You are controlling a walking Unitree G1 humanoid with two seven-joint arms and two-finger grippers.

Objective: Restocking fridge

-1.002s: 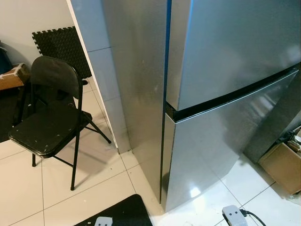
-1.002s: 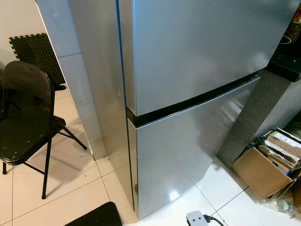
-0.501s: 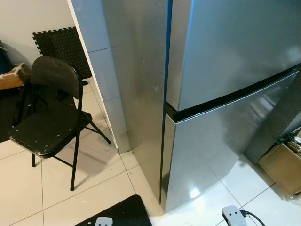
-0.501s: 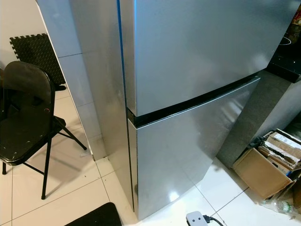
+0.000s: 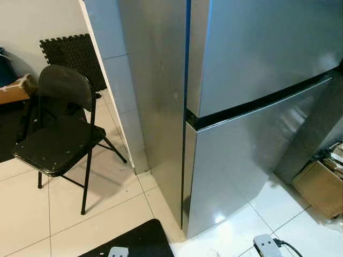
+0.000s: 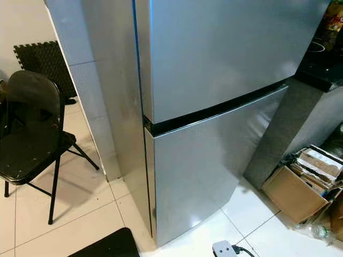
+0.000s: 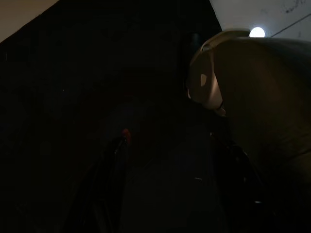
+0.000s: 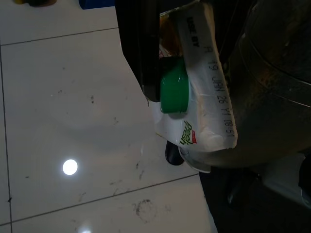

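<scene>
Fridge [image 5: 252, 91] dead ahead, both doors shut.
Right gripper [image 8: 165, 73] clamped on a carton [image 8: 199, 97] with green cap [image 8: 173, 86], hanging over floor tiles [image 8: 73, 111]. Left gripper [image 7: 170, 160] in the dark, can't tell its state. Chair [image 5: 59, 134] left of fridge.

The steel fridge [image 6: 214, 107] stands shut; a green-capped white carton [image 8: 194, 97] is apparently gripped.

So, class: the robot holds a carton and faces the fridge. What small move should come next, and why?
Probably raise the free left arm to the fridge's upper door: both doors are shut, and the right pincer already grips a green-capped carton, so nothing can go in yet.
</scene>
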